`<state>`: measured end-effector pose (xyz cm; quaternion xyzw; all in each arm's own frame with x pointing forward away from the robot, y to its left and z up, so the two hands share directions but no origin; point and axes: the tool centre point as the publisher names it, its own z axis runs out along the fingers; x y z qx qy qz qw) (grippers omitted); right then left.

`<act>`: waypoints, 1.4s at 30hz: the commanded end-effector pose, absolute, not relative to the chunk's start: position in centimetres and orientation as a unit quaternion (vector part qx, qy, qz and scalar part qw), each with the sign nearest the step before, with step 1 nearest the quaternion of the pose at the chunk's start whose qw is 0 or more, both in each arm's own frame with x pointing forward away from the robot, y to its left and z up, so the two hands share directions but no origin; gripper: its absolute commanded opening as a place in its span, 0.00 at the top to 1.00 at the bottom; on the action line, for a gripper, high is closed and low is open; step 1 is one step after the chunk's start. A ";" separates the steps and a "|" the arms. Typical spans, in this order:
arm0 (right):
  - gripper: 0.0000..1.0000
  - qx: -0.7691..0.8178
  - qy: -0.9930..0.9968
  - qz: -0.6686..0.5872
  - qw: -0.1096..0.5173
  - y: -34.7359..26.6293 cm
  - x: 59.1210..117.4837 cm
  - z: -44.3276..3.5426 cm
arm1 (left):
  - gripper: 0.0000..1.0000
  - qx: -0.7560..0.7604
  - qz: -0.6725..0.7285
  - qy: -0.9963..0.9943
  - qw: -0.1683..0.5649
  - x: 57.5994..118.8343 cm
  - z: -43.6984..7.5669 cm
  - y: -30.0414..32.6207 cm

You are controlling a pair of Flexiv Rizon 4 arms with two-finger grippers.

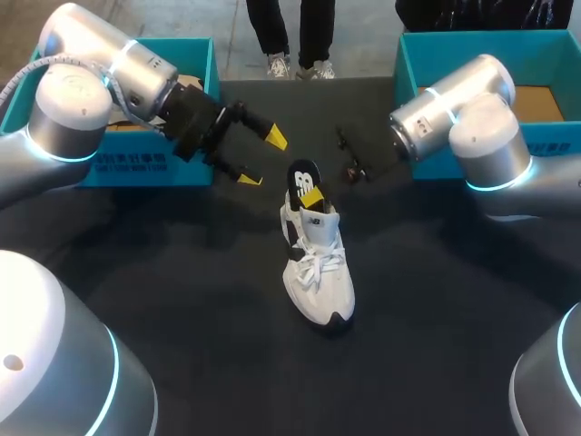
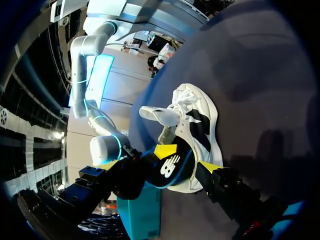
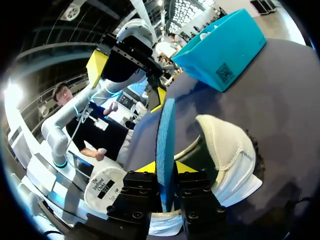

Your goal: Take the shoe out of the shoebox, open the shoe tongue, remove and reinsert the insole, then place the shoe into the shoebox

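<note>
Step in hand: insole removal or reinsertion, as judged; which of the two cannot be told.
Shoe (image 1: pixel 318 268): white sneaker, upright on the dark tabletop (image 1: pixel 436 300), out of both teal shoeboxes, laces tied.
Insole (image 1: pixel 302 178): stands up out of the heel opening; its lower end appears to sit inside the shoe.
Right tool (image 3: pixel 166 167): closed on the insole's thin edge, yellow tips either side.
Left tool (image 1: pixel 261 158): fingers spread wide, gripping nothing, near the heel but apart from it.
Shoeboxes: one (image 1: pixel 204 68) behind the left arm, one (image 1: pixel 545 136) behind the right; both well apart from the shoe.
Risk 1: nothing pins the shoe, so a pull on the insole may drag or tip it.
Risk 2: the edge grip is narrow, so the insole may twist or slip out.
Risk 3: on reinsertion the insole may buckle at the collar.
Risk 4: the two tools may collide at the heel.
</note>
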<state>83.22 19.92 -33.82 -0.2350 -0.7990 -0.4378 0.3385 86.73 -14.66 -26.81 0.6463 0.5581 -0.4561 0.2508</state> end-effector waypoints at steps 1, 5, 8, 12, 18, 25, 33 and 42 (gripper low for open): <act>0.79 -0.237 -0.803 -0.437 0.329 19.7 83.3 -32.9 | 0.00 0.647 -0.456 0.558 0.250 86.8 -26.9 -14.7; 0.79 -0.236 -0.805 -0.438 0.322 19.4 83.9 -32.8 | 0.00 0.646 -0.456 0.559 0.250 86.9 -26.9 -14.7; 0.79 -0.236 -0.807 -0.439 0.317 19.2 84.4 -32.7 | 0.00 0.645 -0.454 0.561 0.250 87.0 -27.0 -14.6; 0.84 -0.234 -0.807 -0.440 0.316 19.4 84.9 -32.8 | 0.00 0.645 -0.453 0.562 0.250 87.0 -27.0 -14.6; 1.00 -0.234 -0.804 -0.439 0.325 19.6 84.7 -33.5 | 0.00 0.645 -0.451 0.565 0.249 86.9 -27.0 -14.5; 1.00 -0.239 -0.801 -0.437 0.332 19.6 83.9 -34.0 | 0.00 0.643 -0.447 0.569 0.250 87.0 -27.2 -14.3; 1.00 -0.245 -0.796 -0.432 0.345 19.6 82.5 -34.4 | 0.00 0.643 -0.447 0.570 0.248 87.1 -27.3 -14.3; 1.00 -0.243 -0.797 -0.428 0.351 20.1 82.2 -34.4 | 0.00 0.643 -0.448 0.569 0.248 87.0 -27.4 -14.3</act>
